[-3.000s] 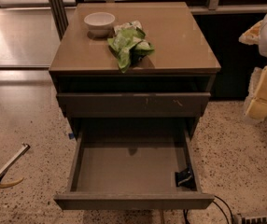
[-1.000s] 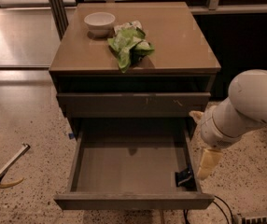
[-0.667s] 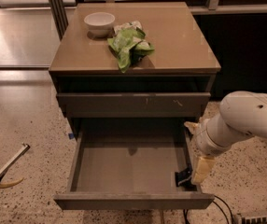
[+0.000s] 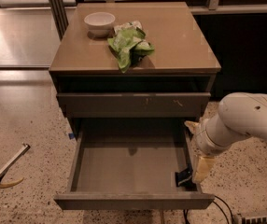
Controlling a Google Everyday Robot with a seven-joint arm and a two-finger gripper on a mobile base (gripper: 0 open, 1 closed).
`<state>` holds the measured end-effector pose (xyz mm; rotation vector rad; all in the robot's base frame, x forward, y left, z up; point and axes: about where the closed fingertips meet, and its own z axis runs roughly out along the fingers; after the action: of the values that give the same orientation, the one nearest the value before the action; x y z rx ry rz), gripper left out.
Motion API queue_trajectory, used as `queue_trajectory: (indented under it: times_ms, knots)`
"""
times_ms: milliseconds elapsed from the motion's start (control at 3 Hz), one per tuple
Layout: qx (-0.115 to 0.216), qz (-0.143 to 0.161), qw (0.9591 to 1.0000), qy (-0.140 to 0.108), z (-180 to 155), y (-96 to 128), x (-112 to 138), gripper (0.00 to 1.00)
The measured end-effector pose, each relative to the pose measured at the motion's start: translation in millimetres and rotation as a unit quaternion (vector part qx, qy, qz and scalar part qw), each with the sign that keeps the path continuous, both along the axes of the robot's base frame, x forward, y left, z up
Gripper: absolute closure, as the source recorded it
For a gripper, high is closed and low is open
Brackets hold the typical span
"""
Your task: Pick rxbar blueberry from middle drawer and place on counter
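Note:
The middle drawer (image 4: 124, 164) is pulled out, its grey-brown floor bare. The rxbar blueberry (image 4: 184, 177), a small dark bar, lies in the drawer's front right corner against the side wall. My gripper (image 4: 200, 168), pale yellow on the end of the white arm (image 4: 245, 120), hangs over the drawer's right edge, right beside the bar and just to its right. It holds nothing that I can see. The counter (image 4: 180, 36) is the glossy tan top of the cabinet.
On the counter stand a white bowl (image 4: 100, 22) at the back left and a green and white bag (image 4: 129, 43) near the middle. A closed drawer front with pale scratches (image 4: 133, 104) sits above the open drawer. A cable (image 4: 220, 209) and a tool (image 4: 5, 171) lie on the floor.
The arm came in from the right edge and lowered along the drawer's right side. In the last second the gripper sank a little toward the bar. The bar has not moved.

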<state>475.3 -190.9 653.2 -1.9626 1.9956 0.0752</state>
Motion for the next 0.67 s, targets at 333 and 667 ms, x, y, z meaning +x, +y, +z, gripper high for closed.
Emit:
queue_trajectory:
  times_ms: [333, 667]
  knots:
    - [-0.019, -0.004, 0.9998, -0.002, -30.2, -13.4, 21.0, 0.0]
    - [-0.022, -0.008, 0.9996, 0.015, -67.5, -32.6, 39.6, 0.0]
